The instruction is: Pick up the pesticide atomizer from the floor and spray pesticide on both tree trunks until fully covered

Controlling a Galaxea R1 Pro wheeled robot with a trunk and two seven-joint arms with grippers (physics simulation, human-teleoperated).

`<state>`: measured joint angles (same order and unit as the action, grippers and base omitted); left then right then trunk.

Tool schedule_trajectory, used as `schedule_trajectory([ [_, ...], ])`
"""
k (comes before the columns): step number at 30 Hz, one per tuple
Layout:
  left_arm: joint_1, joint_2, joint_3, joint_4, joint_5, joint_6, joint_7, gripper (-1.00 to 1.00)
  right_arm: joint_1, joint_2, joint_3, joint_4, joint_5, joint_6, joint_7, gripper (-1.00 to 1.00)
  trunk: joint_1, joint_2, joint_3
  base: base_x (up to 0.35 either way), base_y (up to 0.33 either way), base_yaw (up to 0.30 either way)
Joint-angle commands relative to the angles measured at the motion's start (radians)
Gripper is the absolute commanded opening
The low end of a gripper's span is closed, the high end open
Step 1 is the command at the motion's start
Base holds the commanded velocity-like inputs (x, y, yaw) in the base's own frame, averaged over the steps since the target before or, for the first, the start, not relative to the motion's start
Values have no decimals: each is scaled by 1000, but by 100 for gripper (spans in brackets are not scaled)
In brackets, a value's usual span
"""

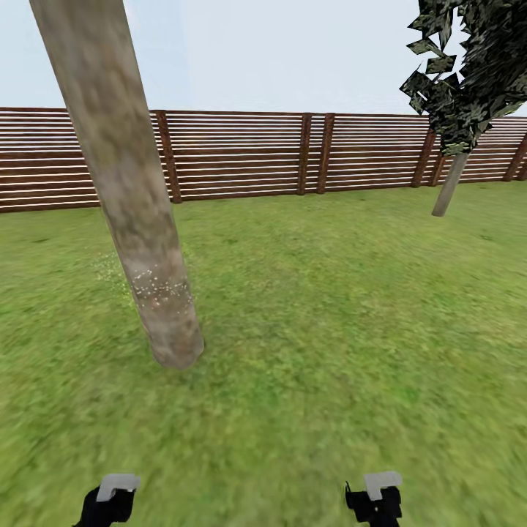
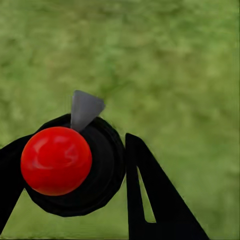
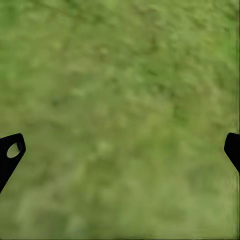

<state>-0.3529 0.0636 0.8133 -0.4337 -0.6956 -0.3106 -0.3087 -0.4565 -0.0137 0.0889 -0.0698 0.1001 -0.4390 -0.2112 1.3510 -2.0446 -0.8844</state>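
In the left wrist view, the pesticide atomizer (image 2: 65, 165) has a round black body, a red ball top and a grey nozzle. My left gripper (image 2: 70, 145) is shut on it, with one black finger on each side. It hangs over grass. The near tree trunk (image 1: 135, 212) is a thick, pale grey-tan column leaning at the left of the head view, with white specks low on it. The second tree (image 1: 448, 187) stands far off at the right by the fence, under a dark leafy crown (image 1: 476, 66). My right gripper (image 3: 122, 145) is open over bare lawn.
Green lawn (image 1: 329, 307) stretches from me to a brown slatted wooden fence (image 1: 256, 154) across the back. My left arm (image 1: 110, 503) and right arm (image 1: 377, 499) show at the bottom of the head view, a short way back from the near trunk.
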Motion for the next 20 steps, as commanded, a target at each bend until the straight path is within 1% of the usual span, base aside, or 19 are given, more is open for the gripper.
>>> schedule_trajectory([
  [1, -1, 3, 16, 41, -6, -26, 43, -100, -1, -5, 9, 2, 1, 0, -12, 100, 0, 0, -1, 0, 0, 0],
  [3, 0, 7, 20, 88, -6, -43, 117, -100, -1, -4, 10, 2, -3, 0, -15, 100, 0, 0, -1, 0, 0, 0],
  [4, 9, 8, 22, 96, -5, -47, 139, -100, -1, -4, 12, 3, -2, 0, -13, 100, 0, 0, -1, 0, 0, 0],
  [6, 27, 8, 23, 103, -4, -52, 159, -100, -1, 5, 13, 22, -4, 2, -10, 100, 0, 0, -1, 0, 0, 0],
  [8, 33, 8, 23, 106, 4, -54, 165, -100, 28, 9, 12, 41, -1, 5, -10, 100, 0, 0, -1, 0, 0, 0],
  [11, 37, 7, 23, 109, 55, -54, 166, -100, 85, 12, 12, 45, -1, 5, -10, 100, 0, 0, -1, 0, 0, 0],
  [13, 38, 7, 23, 110, 75, -54, 166, -100, 96, 12, 12, 45, 0, 5, -10, 100, 0, 0, -1, 0, 0, 0],
  [20, 38, 6, 22, 110, 82, -54, 165, -100, 101, 12, 12, 45, 0, 5, -10, 100, 0, 0, -1, 0, 0, 0],
])
